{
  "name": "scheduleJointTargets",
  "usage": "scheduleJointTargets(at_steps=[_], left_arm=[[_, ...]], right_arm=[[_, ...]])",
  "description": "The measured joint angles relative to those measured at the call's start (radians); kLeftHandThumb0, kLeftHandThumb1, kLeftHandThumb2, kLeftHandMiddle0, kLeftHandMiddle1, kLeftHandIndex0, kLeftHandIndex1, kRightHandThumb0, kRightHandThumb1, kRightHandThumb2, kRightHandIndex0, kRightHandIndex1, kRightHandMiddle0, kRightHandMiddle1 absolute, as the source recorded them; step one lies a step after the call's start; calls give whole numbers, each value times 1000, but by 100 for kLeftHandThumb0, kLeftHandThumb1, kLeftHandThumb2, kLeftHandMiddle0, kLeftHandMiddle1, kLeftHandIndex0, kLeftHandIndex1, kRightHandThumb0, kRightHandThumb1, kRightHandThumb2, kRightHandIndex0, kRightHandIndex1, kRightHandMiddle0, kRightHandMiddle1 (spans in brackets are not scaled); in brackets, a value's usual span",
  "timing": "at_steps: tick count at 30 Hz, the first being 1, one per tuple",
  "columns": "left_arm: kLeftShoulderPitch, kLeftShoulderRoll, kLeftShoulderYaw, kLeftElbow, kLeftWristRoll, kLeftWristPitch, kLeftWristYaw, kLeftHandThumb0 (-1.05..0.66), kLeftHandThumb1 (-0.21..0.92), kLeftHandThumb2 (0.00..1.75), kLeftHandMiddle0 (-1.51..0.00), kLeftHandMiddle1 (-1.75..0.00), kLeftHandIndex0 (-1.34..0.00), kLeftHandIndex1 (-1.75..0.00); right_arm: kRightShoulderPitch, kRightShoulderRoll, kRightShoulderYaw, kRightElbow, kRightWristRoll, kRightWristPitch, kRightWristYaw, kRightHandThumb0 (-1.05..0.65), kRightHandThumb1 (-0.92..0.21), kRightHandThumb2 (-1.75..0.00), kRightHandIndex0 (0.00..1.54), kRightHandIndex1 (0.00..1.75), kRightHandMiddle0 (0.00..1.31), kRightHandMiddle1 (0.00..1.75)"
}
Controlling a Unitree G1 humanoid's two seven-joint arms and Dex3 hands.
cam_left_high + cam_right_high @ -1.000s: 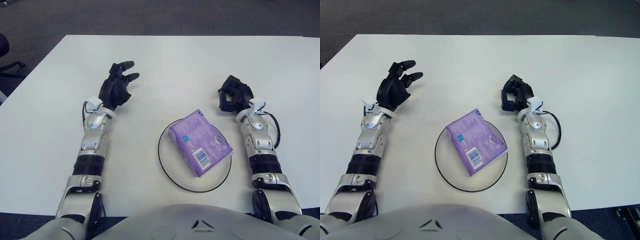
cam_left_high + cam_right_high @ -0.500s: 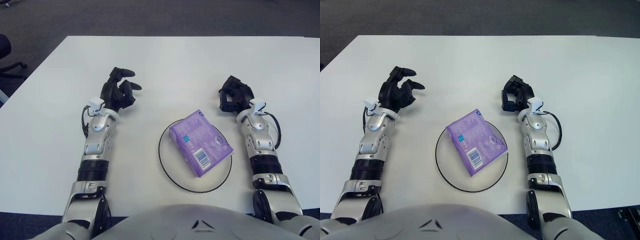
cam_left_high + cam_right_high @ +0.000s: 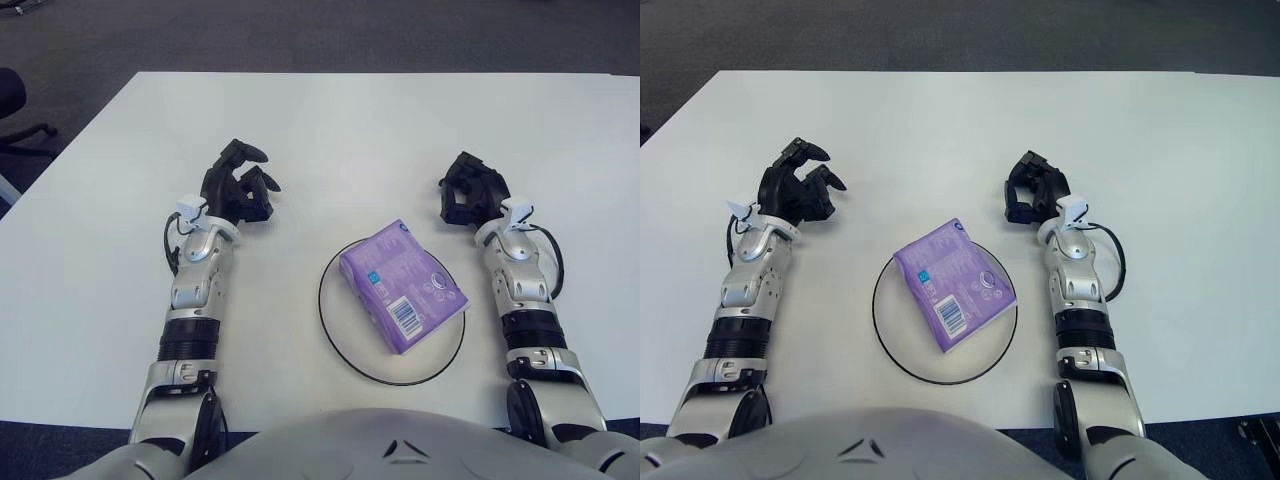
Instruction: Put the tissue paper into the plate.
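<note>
1. I see the purple tissue paper pack [image 3: 401, 284] lying in the black-rimmed plate [image 3: 335, 330], tilted, one corner reaching past the far rim.
2. My left hand [image 3: 238, 187] shows over the white bench [image 3: 330, 130], well to the left of the plate and farther out; its fingers are curled and it grasps nothing.
3. My right hand [image 3: 468, 190] shows just right of the pack and farther out, apart from it, fingers clenched on nothing.
4. The plate sits between my two forearms, nearer the right one.
</note>
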Motion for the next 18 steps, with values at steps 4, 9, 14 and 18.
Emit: scheduleJointTargets(at_steps=[4,9,14,18], left_arm=[[1,-1,0,-2,-2,40,4,0,2,166,-84,-173,-60,-175],[4,0,-4,-12,1,88,14,0,-1,170,-86,-174,-63,-175],[6,0,-13,-22,10,112,22,-1,-5,174,-88,-175,-66,-175],[7,0,-15,-24,17,115,25,-1,-6,174,-89,-175,-67,-174]], right_arm=[[1,1,-2,0,1,-5,0,-50,-28,-136,130,175,65,175],[1,1,-4,2,1,-16,-1,-50,-28,-137,130,175,65,175],[0,2,-6,6,1,-24,-3,-50,-28,-137,130,175,65,175],[-1,3,-10,12,5,-41,-3,-50,-28,-137,132,175,65,175]])
